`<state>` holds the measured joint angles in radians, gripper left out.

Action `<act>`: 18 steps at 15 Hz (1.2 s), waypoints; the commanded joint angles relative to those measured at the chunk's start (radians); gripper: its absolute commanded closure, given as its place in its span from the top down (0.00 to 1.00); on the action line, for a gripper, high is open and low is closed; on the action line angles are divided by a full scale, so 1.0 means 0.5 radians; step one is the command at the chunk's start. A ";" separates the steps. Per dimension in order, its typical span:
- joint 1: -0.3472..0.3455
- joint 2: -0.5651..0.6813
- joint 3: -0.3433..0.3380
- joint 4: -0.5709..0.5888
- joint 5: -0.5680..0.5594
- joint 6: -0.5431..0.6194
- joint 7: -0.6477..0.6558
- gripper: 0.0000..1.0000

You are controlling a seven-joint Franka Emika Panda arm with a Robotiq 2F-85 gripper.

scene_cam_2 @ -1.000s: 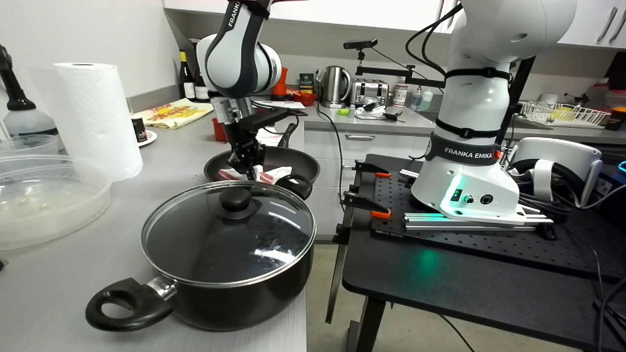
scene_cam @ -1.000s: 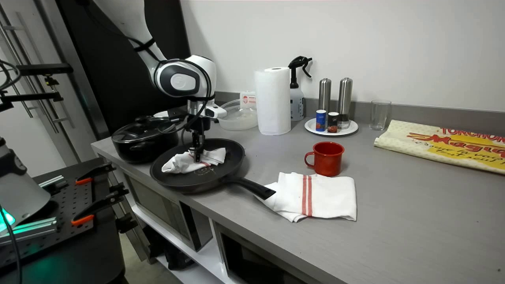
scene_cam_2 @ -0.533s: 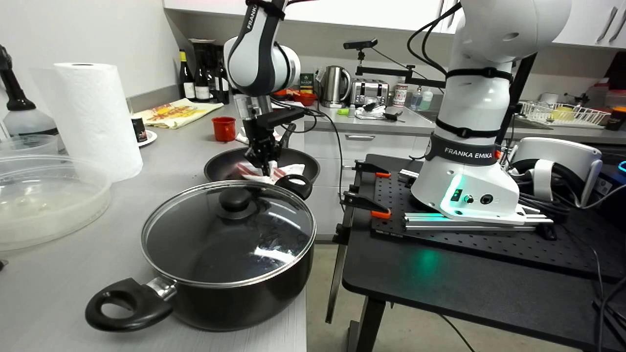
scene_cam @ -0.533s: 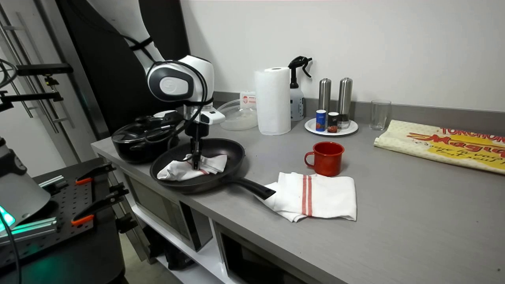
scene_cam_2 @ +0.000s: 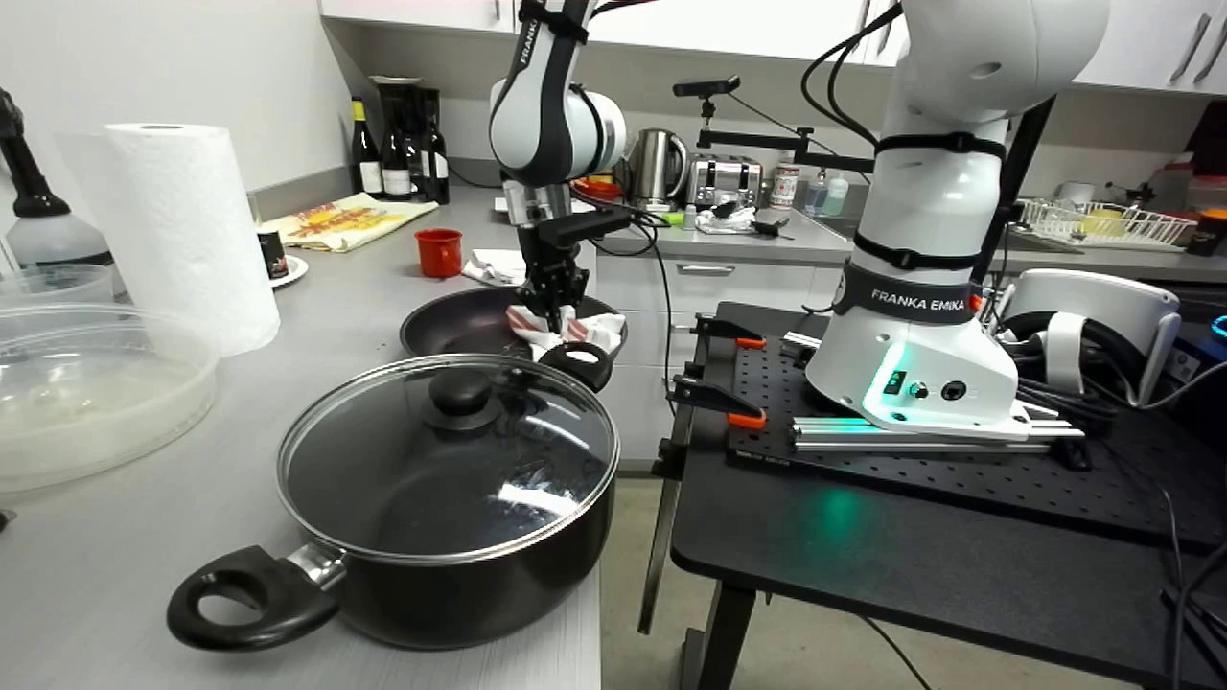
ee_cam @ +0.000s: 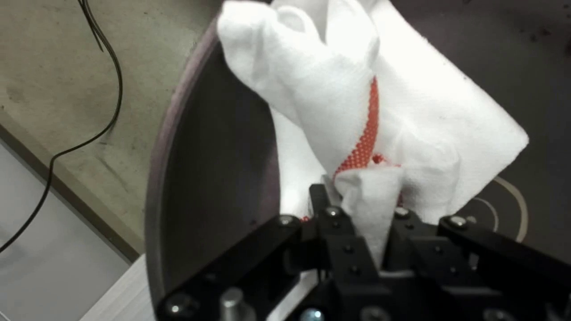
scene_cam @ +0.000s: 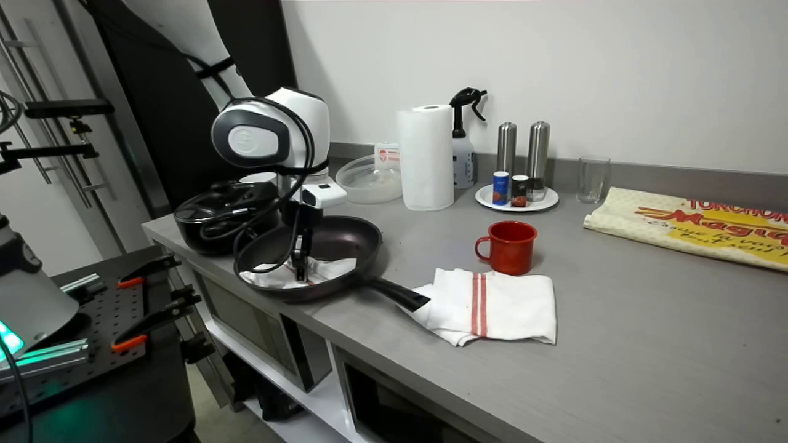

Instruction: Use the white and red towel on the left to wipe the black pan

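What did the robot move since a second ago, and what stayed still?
The white-and-red towel slid across the black frying pan toward the front edge of the counter, and the jaws, pinched shut on it, went along. It wasn't let go. The black frying pan, red mug, folded striped towel and lidded pot stayed where they were.
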<state>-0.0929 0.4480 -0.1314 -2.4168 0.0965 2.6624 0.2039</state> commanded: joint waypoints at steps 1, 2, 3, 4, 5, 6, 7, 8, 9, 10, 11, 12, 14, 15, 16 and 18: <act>-0.001 -0.015 -0.059 -0.107 0.012 0.127 0.052 0.04; 0.017 -0.015 -0.083 -0.116 -0.001 0.147 0.092 0.04; 0.035 -0.016 -0.102 -0.124 -0.012 0.165 0.126 0.04; 0.053 -0.019 -0.118 -0.133 -0.024 0.184 0.154 0.04; 0.080 -0.021 -0.133 -0.139 -0.040 0.198 0.186 0.04; 0.106 -0.021 -0.147 -0.142 -0.054 0.208 0.216 0.04; 0.147 -0.016 -0.166 -0.142 -0.081 0.217 0.253 0.04; 0.186 -0.008 -0.184 -0.139 -0.108 0.222 0.289 0.04; 0.242 0.005 -0.213 -0.130 -0.153 0.227 0.341 0.04; 0.301 0.020 -0.241 -0.118 -0.203 0.230 0.390 0.04; 0.353 0.036 -0.263 -0.104 -0.250 0.227 0.433 0.04; 0.412 0.051 -0.287 -0.089 -0.303 0.222 0.478 0.04; 0.537 0.077 -0.341 -0.061 -0.413 0.210 0.578 0.04; 0.582 0.080 -0.354 -0.048 -0.454 0.202 0.613 0.04; 0.627 0.084 -0.369 -0.035 -0.494 0.193 0.651 0.04; 0.695 0.092 -0.383 -0.007 -0.551 0.185 0.702 0.04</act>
<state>0.1900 0.4532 -0.2993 -2.4505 -0.1262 2.7374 0.4911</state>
